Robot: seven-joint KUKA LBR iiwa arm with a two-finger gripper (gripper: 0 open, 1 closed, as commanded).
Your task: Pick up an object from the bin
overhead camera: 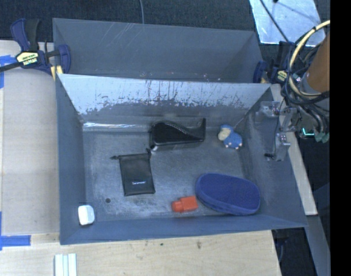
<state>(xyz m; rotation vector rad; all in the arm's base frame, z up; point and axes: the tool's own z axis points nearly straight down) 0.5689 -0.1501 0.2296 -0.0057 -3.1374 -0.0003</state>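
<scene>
My gripper (274, 149) hangs over the bin's sloped right wall, near its upper edge, with nothing seen in it. The nearest loose thing is a small blue and yellow toy (230, 138), lying on the floor to the gripper's left and apart from it. A blue oval case (228, 193) lies at the front right of the floor, below and left of the gripper. A black wedge-shaped tool (176, 133) rests at the back middle.
A flat black pouch (135, 175) lies left of centre. A small orange block (185, 204) sits by the case's left end. A white piece (86, 214) lies in the front left corner. The arm with its cables stands beyond the right rim.
</scene>
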